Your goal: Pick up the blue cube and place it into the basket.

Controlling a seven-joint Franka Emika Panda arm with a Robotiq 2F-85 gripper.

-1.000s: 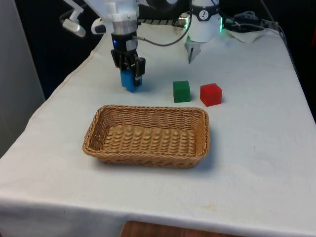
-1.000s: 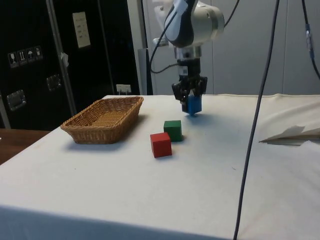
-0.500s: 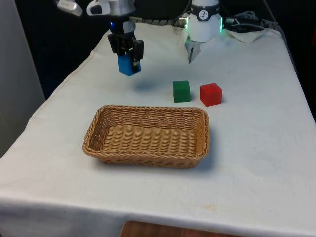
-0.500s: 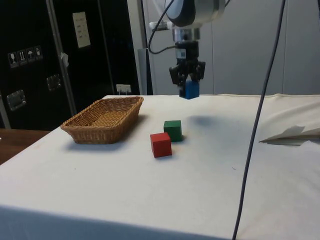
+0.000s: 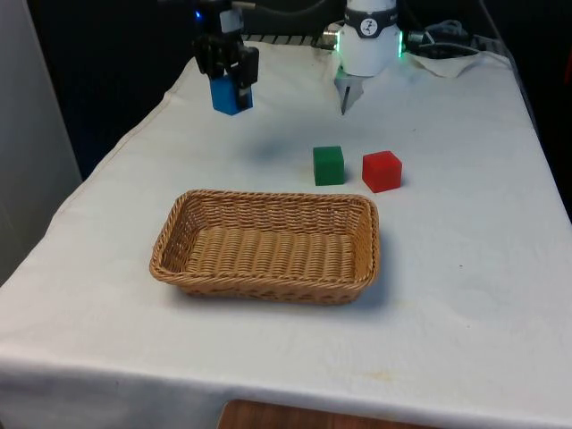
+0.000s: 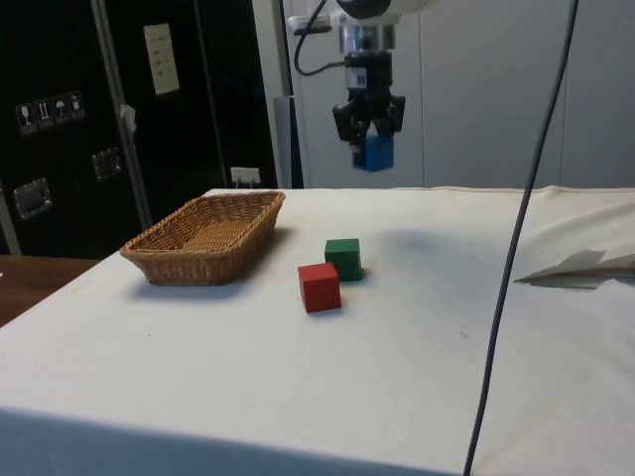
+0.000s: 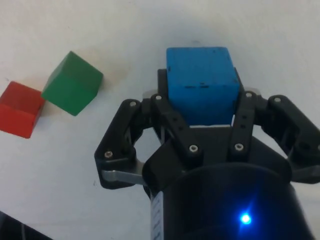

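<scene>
While clamped between the claw's (image 5: 228, 79) fingers, the blue cube (image 5: 226, 95) hangs high above the desk (image 5: 465, 223), faces roughly square to the claw, beyond the basket (image 5: 265, 246), with green cube (image 5: 328, 165) and red cube (image 5: 382, 171) close together below.

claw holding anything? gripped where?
Yes: the claw is shut on the blue cube, fingers on two opposite side faces, cube held in the air above the table.
</scene>
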